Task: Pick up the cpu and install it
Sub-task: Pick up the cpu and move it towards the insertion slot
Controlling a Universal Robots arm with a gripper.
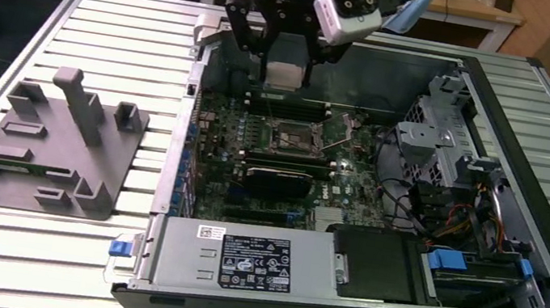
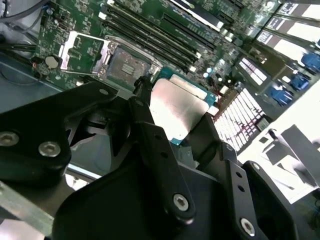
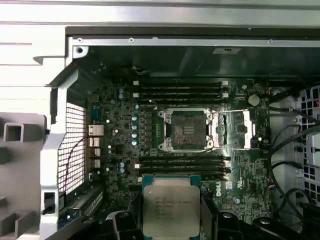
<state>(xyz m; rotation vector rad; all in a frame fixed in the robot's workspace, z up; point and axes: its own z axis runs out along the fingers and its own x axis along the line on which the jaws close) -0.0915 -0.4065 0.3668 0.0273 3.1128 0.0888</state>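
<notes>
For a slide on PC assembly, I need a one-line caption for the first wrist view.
The gripper, jaws shut on the cpu, hovers over the motherboard, apart from the open, empty socket.

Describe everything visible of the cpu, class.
The cpu is a small flat square chip with a silver-grey metal top and a thin green rim. The end effector grips it by two opposite edges, holding it in the air above the motherboard, clear of the open socket. Faint print marks its top.

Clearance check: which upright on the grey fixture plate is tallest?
The slab-like post at the fixture plate's far end in the exterior view; it towers over the squat blocks around it.
</notes>
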